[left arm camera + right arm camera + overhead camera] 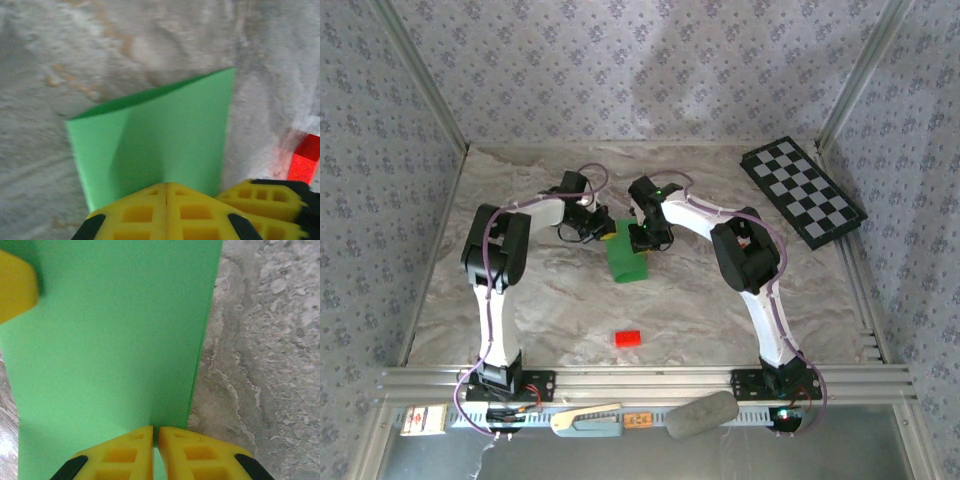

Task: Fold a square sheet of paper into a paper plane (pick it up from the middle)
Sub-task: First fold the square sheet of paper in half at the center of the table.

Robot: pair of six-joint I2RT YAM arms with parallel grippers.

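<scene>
The square sheet of paper [628,265], bright green, lies folded into a long strip at the table's middle. Both grippers are at its opposite long sides. My left gripper [606,232] sits at the strip's left edge, and in its wrist view the yellow jaws [167,186] are pressed together on the paper [160,135], which creases toward their seam. My right gripper [640,240] is beside it. Its jaws [155,432] press on the paper [110,340] near the right edge, with green showing in the thin slit between them. A left fingertip [15,287] rests on the sheet's left edge.
A small red block [628,338] lies on the marble table nearer the arm bases, also visible at the left wrist view's right edge [306,160]. A folded checkerboard [803,192] sits at the back right. Patterned walls enclose the table on three sides.
</scene>
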